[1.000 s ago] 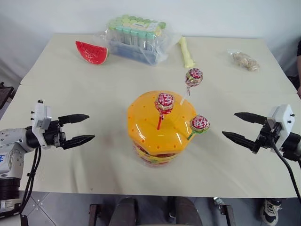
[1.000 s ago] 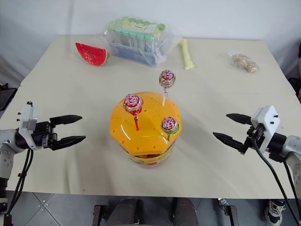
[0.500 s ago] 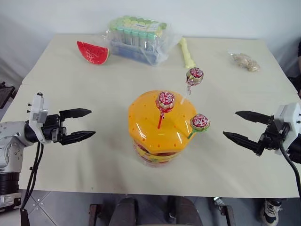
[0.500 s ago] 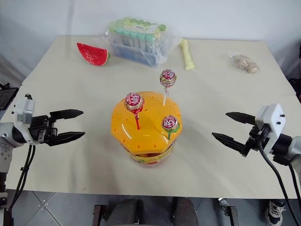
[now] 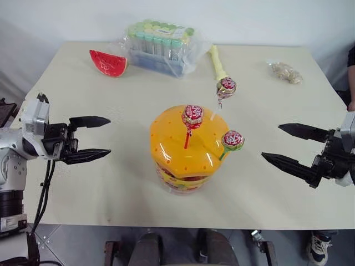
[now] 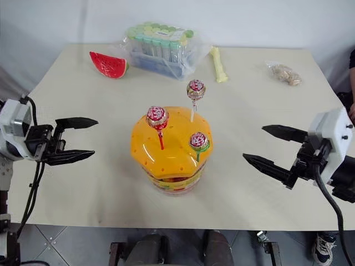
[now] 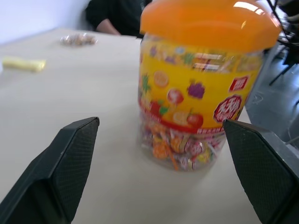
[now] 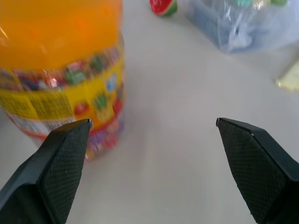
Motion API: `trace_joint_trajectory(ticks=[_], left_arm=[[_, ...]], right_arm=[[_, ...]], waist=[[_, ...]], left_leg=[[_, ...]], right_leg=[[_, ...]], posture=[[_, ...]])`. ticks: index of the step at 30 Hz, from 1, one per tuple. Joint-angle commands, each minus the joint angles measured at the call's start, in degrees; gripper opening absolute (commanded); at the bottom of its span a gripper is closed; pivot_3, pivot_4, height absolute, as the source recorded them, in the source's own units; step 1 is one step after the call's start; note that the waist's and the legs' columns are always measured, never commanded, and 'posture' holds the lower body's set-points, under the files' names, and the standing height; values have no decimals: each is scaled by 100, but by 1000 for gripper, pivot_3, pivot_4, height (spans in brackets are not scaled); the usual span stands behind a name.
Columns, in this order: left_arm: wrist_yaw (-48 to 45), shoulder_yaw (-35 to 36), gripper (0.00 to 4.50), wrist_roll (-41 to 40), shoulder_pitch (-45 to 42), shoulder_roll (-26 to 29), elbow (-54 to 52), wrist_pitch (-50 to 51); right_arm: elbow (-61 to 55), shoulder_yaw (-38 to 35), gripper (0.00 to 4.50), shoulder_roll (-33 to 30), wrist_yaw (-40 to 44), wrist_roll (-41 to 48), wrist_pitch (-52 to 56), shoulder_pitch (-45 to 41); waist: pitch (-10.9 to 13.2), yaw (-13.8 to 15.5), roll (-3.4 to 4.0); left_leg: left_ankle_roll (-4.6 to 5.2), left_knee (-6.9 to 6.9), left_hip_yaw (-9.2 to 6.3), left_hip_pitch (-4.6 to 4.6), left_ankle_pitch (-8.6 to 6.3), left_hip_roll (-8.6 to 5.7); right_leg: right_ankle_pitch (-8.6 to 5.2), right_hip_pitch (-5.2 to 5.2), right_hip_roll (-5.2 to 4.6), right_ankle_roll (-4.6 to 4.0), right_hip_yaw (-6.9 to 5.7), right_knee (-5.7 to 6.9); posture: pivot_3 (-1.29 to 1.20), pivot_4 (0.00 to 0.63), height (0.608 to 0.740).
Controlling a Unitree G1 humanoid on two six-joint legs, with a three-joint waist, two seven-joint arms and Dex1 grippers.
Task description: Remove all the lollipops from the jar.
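Note:
The jar stands in the middle of the table, its orange domed lid dotted with holes, its clear body full of sweets. Three lollipops stick up from the lid: one on a red stick, one on a green stick at the lid's right edge, one on a white stick at the back. My left gripper hovers open to the left of the jar, pointing at it. On the jar's right, my right gripper is open too and aims toward it. Both are well apart from the jar and empty.
At the back of the table lie a watermelon-slice toy, a clear box of green-capped tubes, a pale yellow stick toy and a small bag of snacks. A person's arm shows at the right edge.
Both grippers have risen above the table. The right one has also drawn back toward me and looms larger. The jar and lollipops have not moved.

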Motion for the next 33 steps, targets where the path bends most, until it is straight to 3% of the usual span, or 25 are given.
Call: trace_joint_trajectory(ticks=[1, 10, 25, 28, 33], left_arm=[[-349, -8, 4500, -99, -319, 3, 142, -153], [-636, -388, 4500, -107, -1009, -154, 493, -364], [-645, -557, 4500, -88, -1122, -147, 647, -487], [-618, -574, 4500, -94, -1117, -171, 637, -499], [-607, -578, 4500, -120, -1104, -185, 618, -505]], right_arm=[[-444, -184, 4484, -201, -411, 489, 154, -97], [-982, 575, 4484, -273, -1238, 1512, -156, -762], [-1080, 1531, 4484, -527, -790, 1607, -667, -1728], [-1056, 1704, 3886, -472, -660, 1533, -766, -1835], [-1031, 1837, 2130, -470, -621, 1454, -868, -1926]], waist=[[-1, 1, -1], [-6, -6, -12], [-7, -5, -19], [-7, -6, -19], [-7, -5, -20]], left_leg=[[0, 0, 0, -1, 0, 0], [2, 7, 0, -5, -1, -1], [5, 9, 1, -7, -2, -1], [5, 10, 1, -7, -2, -1], [5, 10, 1, -7, -2, -1]], right_leg=[[0, 0, 0, 0, -1, -1], [2, 0, 0, 3, 0, -2], [2, -1, 0, 3, 1, -3], [2, -1, 1, 3, 1, -3], [2, -1, 1, 3, 1, -3]], posture=[[0, 150, 740], [0, 150, 740], [0, 150, 740], [0, 150, 740], [0, 150, 740]])
